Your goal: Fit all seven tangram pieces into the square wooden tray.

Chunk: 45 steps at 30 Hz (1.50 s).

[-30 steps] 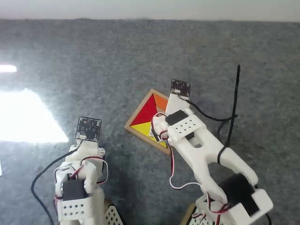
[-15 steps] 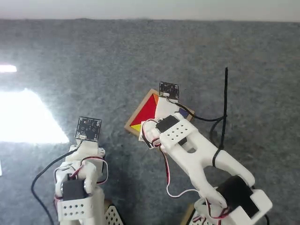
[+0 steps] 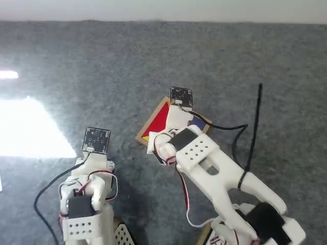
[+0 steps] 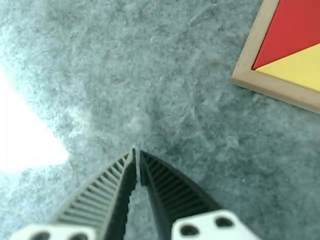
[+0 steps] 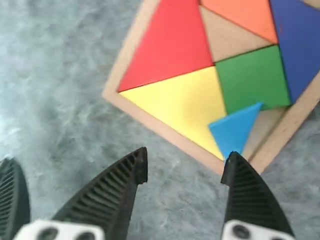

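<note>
Tray: the square wooden tray lies near the middle of the grey felt-covered table, turned at a slant to the table's edges. In the high view the right arm covers much of it.
Red and yellow: a large red triangle and a large yellow triangle each lie with their long side along a rim. They meet at one tray corner and point to the tray's middle.
Green: a green square sits at the tray's middle, touching the yellow triangle's short side.
Orange: an orange triangle lies beyond the green square, with a bare wooden triangular gap between it, the red triangle and the green square.
Dark blue: a dark blue piece lies along the rim past the green square.
Light blue: a small light blue triangle lies by the rim at the end of the yellow triangle. Its tip touches the green square, and there is bare wood beside it toward the next corner.
Right gripper: the right gripper is over the felt just outside the rim bordering the yellow triangle. Its jaws are spread wide and hold nothing, and one fingertip is close to the rim by the light blue triangle.
Left gripper: the left gripper has its fingers drawn together to a hairline gap with nothing between them. It is over bare felt, apart from the tray's red-and-yellow corner.
Left arm: the left arm stands at the table's near edge.
Other: a black cable trails beside the right arm, and a patch of light lies toward the table's left edge.
</note>
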### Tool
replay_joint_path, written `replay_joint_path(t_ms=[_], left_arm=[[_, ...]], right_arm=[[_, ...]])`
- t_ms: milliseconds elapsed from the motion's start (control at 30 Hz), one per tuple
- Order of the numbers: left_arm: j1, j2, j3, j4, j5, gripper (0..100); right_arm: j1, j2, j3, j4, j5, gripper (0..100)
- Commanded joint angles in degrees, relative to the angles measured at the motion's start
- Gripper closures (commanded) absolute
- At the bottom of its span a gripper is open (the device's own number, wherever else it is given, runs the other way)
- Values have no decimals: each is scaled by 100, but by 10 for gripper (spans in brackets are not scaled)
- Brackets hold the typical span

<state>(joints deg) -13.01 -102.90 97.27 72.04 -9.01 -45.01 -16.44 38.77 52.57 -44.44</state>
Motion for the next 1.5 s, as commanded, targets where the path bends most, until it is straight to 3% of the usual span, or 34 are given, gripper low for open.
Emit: replay_joint_path(t_ms=[0,367,1467], left_arm=[[26,-114,-84,26,-26,987],[26,-114,-84,26,-26,987],[26,-114,-84,26,-26,987]], right_arm=[[-180,-391,-26,-286,193,753],[-224,488,-9,-1305,273,753],[189,936,35,-1235,281,753]])
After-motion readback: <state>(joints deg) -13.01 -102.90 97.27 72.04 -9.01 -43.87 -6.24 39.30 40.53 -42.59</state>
